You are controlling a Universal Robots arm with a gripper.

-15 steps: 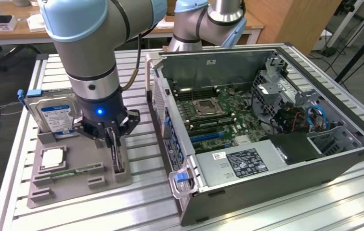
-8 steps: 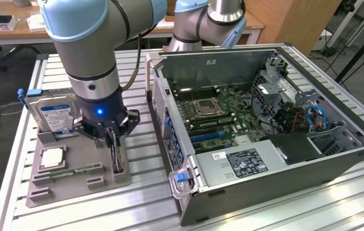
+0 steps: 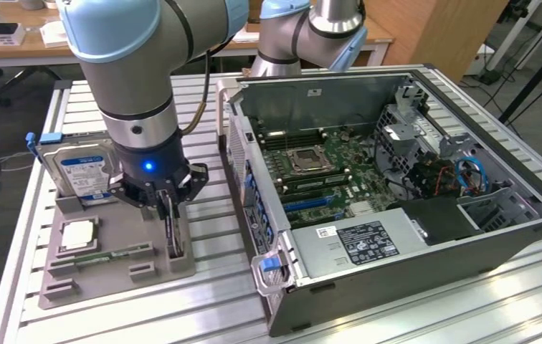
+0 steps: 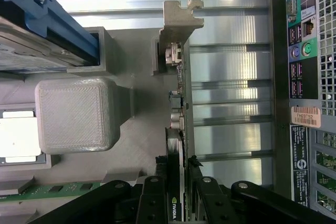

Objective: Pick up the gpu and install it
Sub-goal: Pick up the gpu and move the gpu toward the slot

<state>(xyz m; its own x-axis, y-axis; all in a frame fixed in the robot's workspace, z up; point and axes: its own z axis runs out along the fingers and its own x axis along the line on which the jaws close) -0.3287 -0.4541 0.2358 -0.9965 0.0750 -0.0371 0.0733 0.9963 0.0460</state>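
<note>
The gripper [image 3: 168, 206] [image 4: 178, 165] points straight down. Its two black fingers [image 4: 198, 182] are close together, one on each flat side of the gpu [image 3: 173, 233] [image 4: 179, 121], and they seem to press on it. So the gripper is holding the gpu by its top edge.

The gpu stands on its thin edge in a slot of a gray holder [image 3: 187, 269] [image 4: 142, 145]. Its silver end piece sticks out at the far end of the slot. The bottom of the gpu sits down in the holder.

The big gray and blue arm [image 3: 137, 107] stands straight up above the gripper, with a small blue light on its wrist.

A hard drive [image 3: 84, 172] with a blue and white label sits in the same holder, near the gripper. A small green memory stick [image 3: 108, 256] lies there too.

The holder is on a silver desk [image 3: 443, 315]. Just beside it, on the exterior view's right, is an open computer case [image 3: 396, 279].
</note>
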